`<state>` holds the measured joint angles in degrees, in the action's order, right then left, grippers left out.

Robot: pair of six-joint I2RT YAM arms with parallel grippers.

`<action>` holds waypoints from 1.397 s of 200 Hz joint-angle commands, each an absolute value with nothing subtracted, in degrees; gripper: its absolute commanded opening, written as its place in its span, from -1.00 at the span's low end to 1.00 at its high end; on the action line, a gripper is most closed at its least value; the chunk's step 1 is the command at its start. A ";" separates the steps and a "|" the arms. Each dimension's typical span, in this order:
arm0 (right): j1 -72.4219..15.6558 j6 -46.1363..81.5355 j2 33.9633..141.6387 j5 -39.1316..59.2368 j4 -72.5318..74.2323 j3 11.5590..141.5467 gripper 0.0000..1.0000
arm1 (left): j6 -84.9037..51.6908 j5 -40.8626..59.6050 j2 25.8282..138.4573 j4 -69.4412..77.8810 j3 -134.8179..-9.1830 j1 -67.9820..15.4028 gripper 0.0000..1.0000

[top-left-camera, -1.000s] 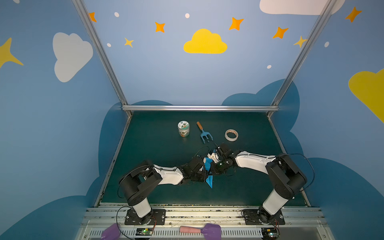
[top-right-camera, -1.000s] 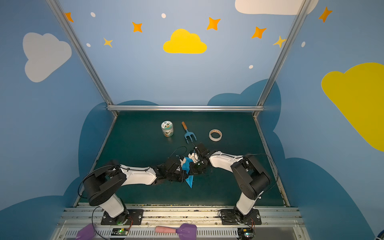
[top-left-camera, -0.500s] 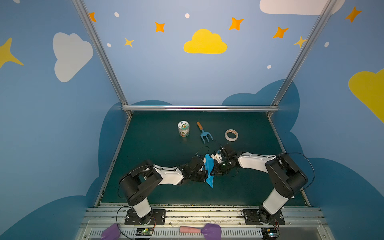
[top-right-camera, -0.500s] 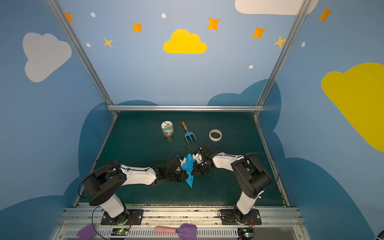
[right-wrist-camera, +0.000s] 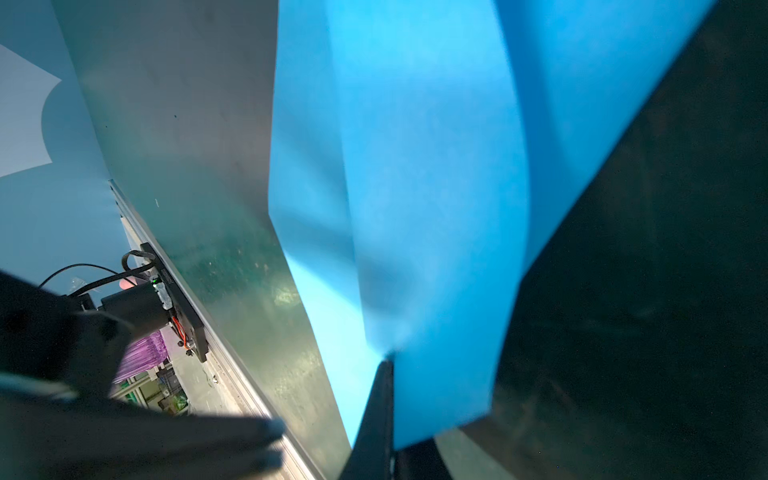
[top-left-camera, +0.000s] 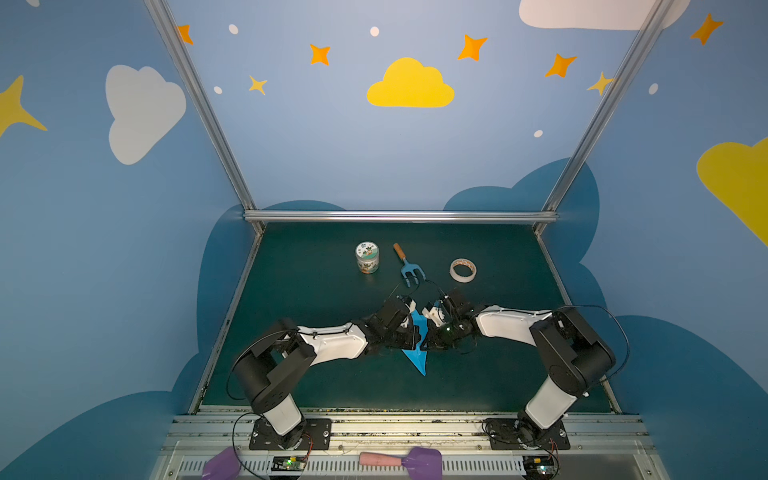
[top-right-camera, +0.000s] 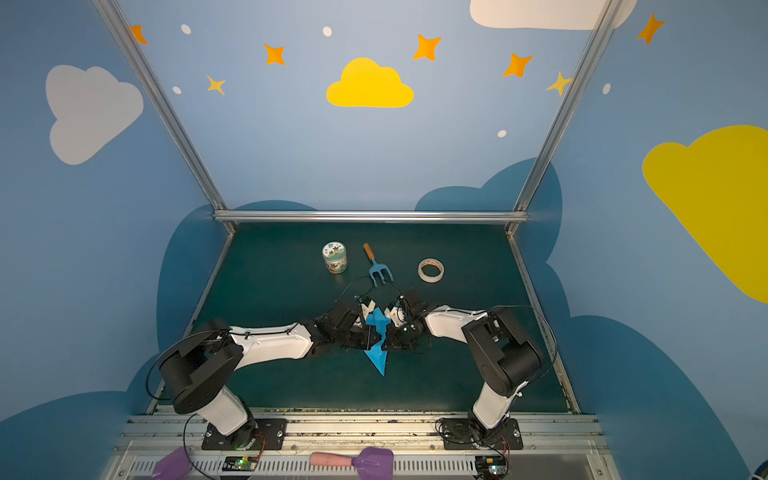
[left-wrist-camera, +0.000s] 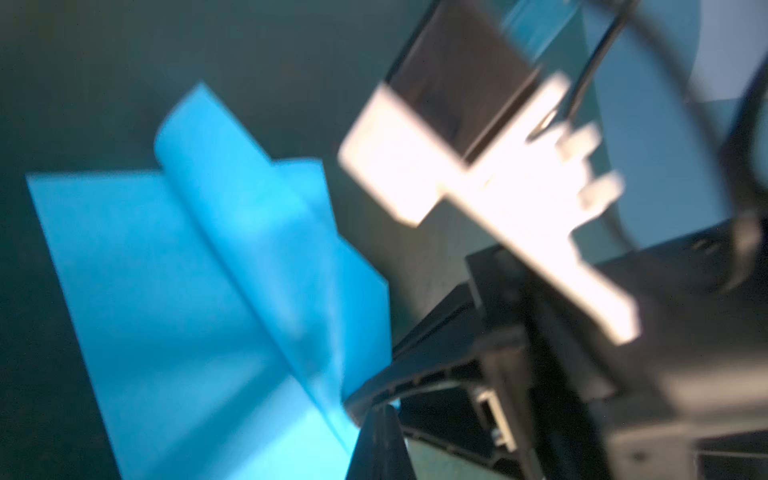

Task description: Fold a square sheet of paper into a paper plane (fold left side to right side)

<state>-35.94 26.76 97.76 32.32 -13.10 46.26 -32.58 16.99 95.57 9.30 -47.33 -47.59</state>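
Paper plane (top-left-camera: 417, 359) lies on table (top-left-camera: 311, 291), front of centre, nose twd front edge, tail twd back. L gripper (top-left-camera: 415, 340) sits at its left side, R gripper (top-left-camera: 429, 341) at its right, both against the paper, arms coming in from the front corners. Behind the plane there's a row across the table: jar (top-left-camera: 367, 257) left, fork (top-left-camera: 409, 270) mid w/ prongs twd plane and handle twd back wall, tape roll (top-left-camera: 463, 270) right. All three well apart. Fork is nearest the grippers. On front rail, off the table: scoop (top-left-camera: 419, 457) at centre, 2nd scoop (top-left-camera: 222, 465) to its left.
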 commanded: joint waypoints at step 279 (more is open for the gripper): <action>-37.24 32.44 91.36 34.23 -10.21 45.01 -1.00 | -28.88 17.46 107.84 8.09 -48.20 -44.31 -0.93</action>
